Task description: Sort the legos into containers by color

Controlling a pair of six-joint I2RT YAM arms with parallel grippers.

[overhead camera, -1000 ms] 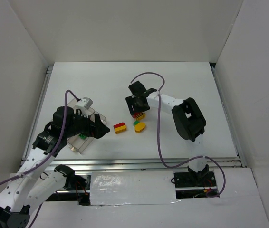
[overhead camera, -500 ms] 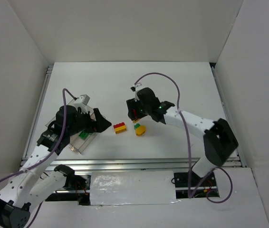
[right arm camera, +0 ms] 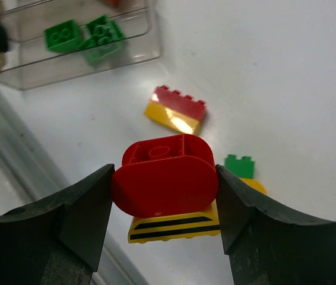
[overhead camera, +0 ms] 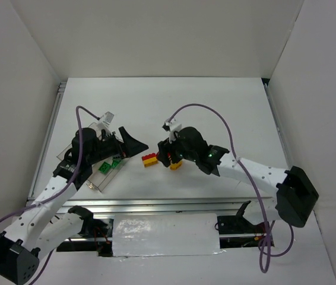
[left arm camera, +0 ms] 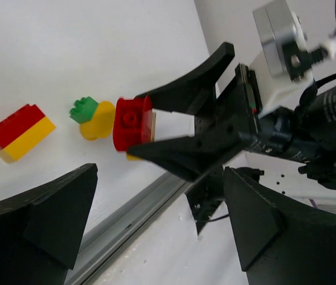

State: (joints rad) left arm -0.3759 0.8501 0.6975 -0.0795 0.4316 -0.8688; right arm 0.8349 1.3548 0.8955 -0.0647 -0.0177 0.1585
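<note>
Carefully, the right tool (right arm camera: 163, 199), clenched on a rounded red plastic brick (right arm camera: 165, 175), should carry it to the open left tool and hand it over.

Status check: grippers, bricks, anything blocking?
Left gripper open, empty, by clear divided plastic tray. Right gripper shut on red rounded brick, yellow striped piece under it. Red-on-yellow brick stack lies between it and tray.

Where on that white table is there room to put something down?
The far half of the table is bare, and so is its right side beyond the right arm. Crowded: the near middle, where tray, left gripper, red-and-yellow brick and right gripper with its red brick sit close together.
</note>
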